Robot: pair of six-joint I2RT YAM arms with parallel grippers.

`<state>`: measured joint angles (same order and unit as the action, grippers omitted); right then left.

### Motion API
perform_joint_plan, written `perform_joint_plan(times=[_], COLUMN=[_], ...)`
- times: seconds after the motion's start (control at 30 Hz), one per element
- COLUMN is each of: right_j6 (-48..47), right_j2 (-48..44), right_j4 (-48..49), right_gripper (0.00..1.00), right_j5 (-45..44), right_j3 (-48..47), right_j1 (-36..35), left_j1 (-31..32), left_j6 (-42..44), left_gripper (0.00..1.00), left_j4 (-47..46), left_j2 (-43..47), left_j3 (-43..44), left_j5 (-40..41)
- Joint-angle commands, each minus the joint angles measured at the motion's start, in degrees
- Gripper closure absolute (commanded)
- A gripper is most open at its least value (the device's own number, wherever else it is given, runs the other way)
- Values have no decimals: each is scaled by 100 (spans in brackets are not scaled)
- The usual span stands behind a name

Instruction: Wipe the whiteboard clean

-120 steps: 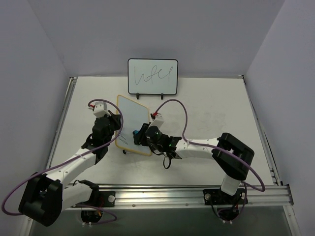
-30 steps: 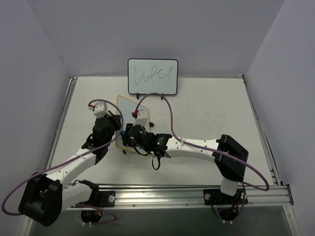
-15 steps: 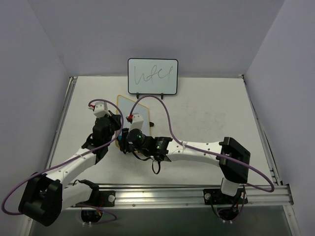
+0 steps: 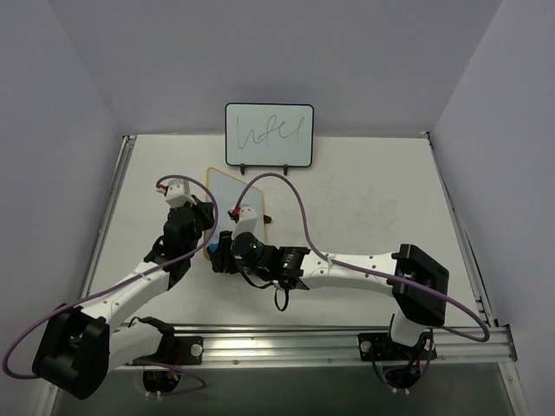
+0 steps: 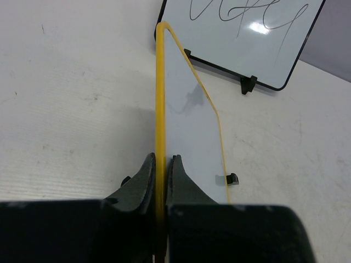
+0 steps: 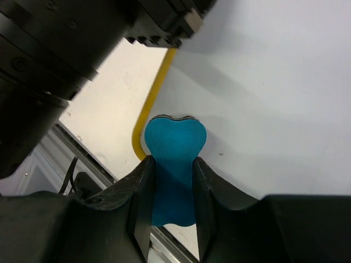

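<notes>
**A:** Overhead view, what's there?

**B:** Two robot arms reach in from the near edge over a pale bench [image 4: 373,199]. The whiteboard [image 4: 227,185], w/ a yellowish frame, sits left of centre and is tilted. The left hand [image 4: 206,227] is at its left rim. The right hand [image 4: 222,251] is at its near end, just beside the left one. At the far edge a second board [image 4: 269,134] w/ a black frame stands upright, one dark scribble on it.

**A:** Are the hands wide or narrow there?

**B:** Can't tell from above, too small.

**A:** Left wrist cam?

**B:** The left hand [image 5: 160,164] is narrowed onto the whiteboard [image 5: 189,120], one finger on each side of the yellow rim, gripping it. The board is seen nearly edge-on, running away from the cam, and its face is plain white. A black clip foot [image 5: 233,178] shows by its right rim. The second board [image 5: 247,33] is top right, apart from it.

**A:** Right wrist cam?

**B:** The right hand [image 6: 171,189] clamps a blue eraser [image 6: 174,142] btwn both fingers. The eraser's rounded tip touches the whiteboard [image 6: 263,98] face, just inside the yellow rim at a rounded corner. The face in view is plain white. Black robot parts fill the upper left.
</notes>
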<state>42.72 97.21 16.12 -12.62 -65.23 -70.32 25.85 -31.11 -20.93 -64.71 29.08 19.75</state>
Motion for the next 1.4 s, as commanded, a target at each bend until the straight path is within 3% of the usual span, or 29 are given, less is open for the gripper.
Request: perform_joint_plan(times=[0.0, 0.23, 0.6, 1.37], right_j6=[280, 492, 711, 711], right_j2=[123, -79, 492, 395], right_j4=[-514, -215, 409, 638], right_gripper=[100, 100, 100, 100], right_j5=[999, 928, 990, 946], right_j3=[686, 1583, 2233, 2682], right_j1=[44, 651, 994, 1451], left_j1=[457, 465, 448, 325], left_j6=[149, 141, 35, -439], left_gripper=[98, 98, 98, 98], left_j4=[933, 871, 906, 1047], left_j2=[-279, -262, -130, 37], left_j3=[-17, -69, -219, -491], left_j5=[-946, -1034, -999, -1192])
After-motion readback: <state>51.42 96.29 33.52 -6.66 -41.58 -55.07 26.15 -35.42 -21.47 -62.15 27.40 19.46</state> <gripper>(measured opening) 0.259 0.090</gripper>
